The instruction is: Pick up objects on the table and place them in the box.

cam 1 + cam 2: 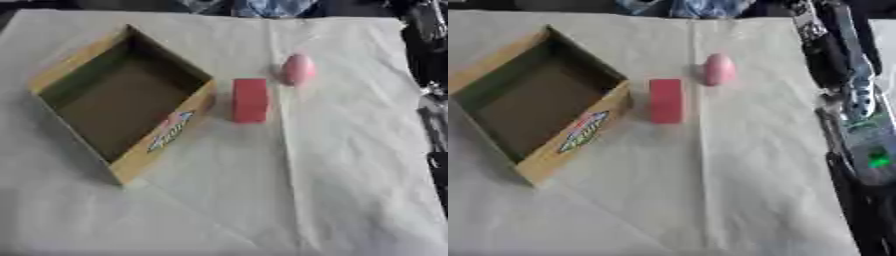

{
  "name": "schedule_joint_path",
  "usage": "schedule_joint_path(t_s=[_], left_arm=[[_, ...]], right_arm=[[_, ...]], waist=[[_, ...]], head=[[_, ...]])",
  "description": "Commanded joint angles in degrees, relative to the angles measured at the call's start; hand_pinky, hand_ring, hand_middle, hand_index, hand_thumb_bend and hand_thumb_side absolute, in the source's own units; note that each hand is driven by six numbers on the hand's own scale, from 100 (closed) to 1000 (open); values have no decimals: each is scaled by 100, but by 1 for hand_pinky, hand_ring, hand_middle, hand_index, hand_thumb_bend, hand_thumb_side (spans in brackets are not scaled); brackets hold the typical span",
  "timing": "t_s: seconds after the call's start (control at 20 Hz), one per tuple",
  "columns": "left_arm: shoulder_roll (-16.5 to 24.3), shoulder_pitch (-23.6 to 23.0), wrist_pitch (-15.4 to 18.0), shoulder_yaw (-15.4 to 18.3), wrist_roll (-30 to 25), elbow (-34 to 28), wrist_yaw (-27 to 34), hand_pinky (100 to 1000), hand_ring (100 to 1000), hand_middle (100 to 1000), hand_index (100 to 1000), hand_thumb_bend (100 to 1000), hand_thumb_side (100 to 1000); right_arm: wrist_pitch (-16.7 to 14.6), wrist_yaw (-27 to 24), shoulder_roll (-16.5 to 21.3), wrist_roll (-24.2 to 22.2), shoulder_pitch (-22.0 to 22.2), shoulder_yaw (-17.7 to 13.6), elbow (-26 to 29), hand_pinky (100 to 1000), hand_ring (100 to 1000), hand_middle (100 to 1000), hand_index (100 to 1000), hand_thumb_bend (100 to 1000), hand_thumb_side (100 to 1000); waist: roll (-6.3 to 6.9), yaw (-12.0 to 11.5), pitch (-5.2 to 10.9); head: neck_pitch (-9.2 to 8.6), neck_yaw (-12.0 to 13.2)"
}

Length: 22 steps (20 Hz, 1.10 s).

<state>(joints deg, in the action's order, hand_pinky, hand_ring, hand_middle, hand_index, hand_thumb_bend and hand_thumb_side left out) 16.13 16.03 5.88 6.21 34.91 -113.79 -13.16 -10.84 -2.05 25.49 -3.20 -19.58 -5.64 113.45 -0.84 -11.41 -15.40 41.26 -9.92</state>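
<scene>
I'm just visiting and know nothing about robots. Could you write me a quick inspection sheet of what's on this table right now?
Surface: table under a pale creased cloth.
Job's things: open cardboard box on the left, nothing seen inside; red block lying just right of it, apart from its wall; pink egg-shaped object beyond the block to the right.
Clutter: nothing seen.
Hands: left not visible; part of the right hand shows along the right edge in the right eye view.
Cables: nothing seen clearly.
Surroundings: dark background past the far edge, something bluish there, too blurred to identify.
</scene>
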Motion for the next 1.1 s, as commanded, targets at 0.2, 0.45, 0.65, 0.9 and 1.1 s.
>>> schedule_joint_path(t_s=[0.2, 0.45, 0.65, 0.9, 1.1], left_arm=[[102, 14, -9, 22, -20, -81, 2, 638, 796, 1000, 785, 373, 1000], [136, -2, -16, 10, -30, -81, 2, 638, 796, 1000, 785, 372, 1000], [161, -12, -21, -2, -44, -81, 7, 638, 796, 1000, 784, 371, 1000], [181, -15, -29, -22, -65, -81, 19, 637, 797, 1000, 784, 368, 1000], [198, -12, -31, -32, -84, -81, 26, 637, 797, 1000, 783, 367, 1000]], right_arm=[[83, 157, 402, -34, -160, 26, 114, 754, 781, 775, 870, 100, 811], [532, 758, 1200, 18, -522, 208, -23, 770, 788, 781, 866, 100, 857], [740, 1330, 1874, -54, -1012, 492, -507, 784, 794, 787, 865, 100, 891], [725, 1637, 2418, -433, -1582, 868, -1184, 807, 810, 802, 866, 100, 884], [693, 1789, 2645, -1093, -2028, 1135, -1728, 832, 829, 817, 867, 100, 862]], waist=[[-12, -13, 115], [-48, -34, 132], [-67, -62, 146], [-84, -87, 154], [-91, -100, 162]], head=[[-1, 47], [18, 74], [38, 62], [36, 43], [38, 33]])
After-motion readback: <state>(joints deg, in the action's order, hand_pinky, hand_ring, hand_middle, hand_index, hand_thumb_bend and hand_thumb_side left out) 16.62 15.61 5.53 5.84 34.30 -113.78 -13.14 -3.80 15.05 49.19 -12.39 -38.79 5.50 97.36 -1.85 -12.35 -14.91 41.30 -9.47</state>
